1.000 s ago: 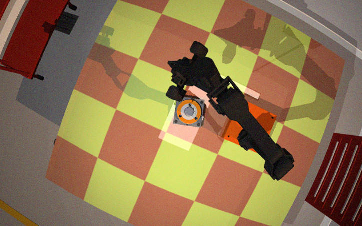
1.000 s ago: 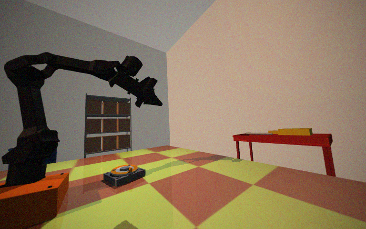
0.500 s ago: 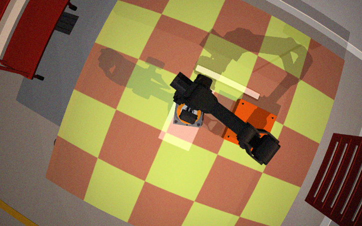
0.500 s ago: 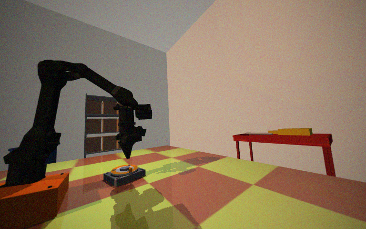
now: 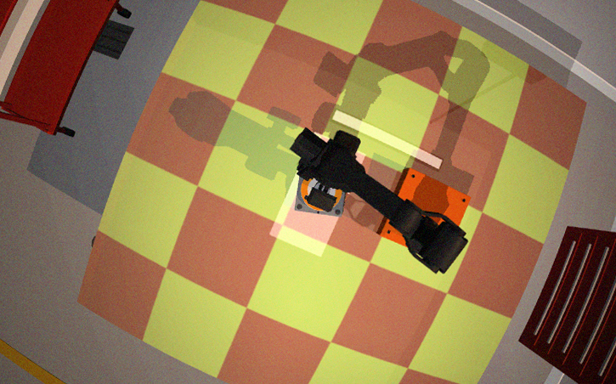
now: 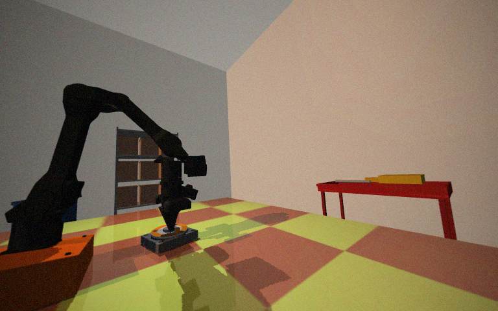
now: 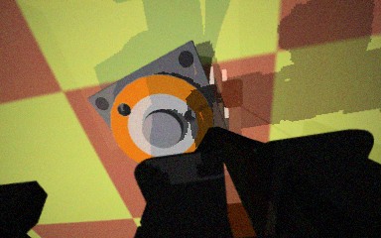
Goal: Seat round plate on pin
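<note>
While the closed, empty tool [image 6: 170,228] points down at the plate [image 6: 180,229], a checkered red-and-yellow bench [image 6: 330,271] gleams beside peach walls.

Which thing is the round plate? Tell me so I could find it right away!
Look for the black robot arm on the checkered bench and follow it down to its closed gripper. The tip points at a small gray square block. The round plate lies on that block: a bright orange ring, the only round thing there.
</note>
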You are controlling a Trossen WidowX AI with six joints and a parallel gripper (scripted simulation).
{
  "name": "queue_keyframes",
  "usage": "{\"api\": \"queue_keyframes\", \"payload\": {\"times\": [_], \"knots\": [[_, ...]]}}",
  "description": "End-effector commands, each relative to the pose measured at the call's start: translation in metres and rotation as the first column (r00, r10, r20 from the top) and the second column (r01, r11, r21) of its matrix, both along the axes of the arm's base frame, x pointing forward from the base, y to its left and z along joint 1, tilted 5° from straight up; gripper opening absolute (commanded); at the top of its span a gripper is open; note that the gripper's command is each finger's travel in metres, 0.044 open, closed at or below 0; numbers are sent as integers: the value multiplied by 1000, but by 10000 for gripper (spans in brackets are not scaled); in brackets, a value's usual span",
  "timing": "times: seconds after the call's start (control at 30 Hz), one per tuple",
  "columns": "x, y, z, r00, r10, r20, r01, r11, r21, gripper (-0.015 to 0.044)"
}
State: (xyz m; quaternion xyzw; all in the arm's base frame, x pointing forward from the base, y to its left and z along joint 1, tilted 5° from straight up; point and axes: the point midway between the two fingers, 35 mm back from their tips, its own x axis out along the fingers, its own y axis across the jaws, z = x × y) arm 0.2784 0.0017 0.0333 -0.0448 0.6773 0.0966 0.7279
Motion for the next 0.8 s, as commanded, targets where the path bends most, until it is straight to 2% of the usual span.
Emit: {"api": "queue_keyframes", "payload": {"times": [0.0, 0.77], "knots": [[2, 0, -5, 1000, -6, 7, 6, 1000, -5, 0], [26, 9, -3, 1000, -6, 9, 6, 1000, -5, 0]]}}
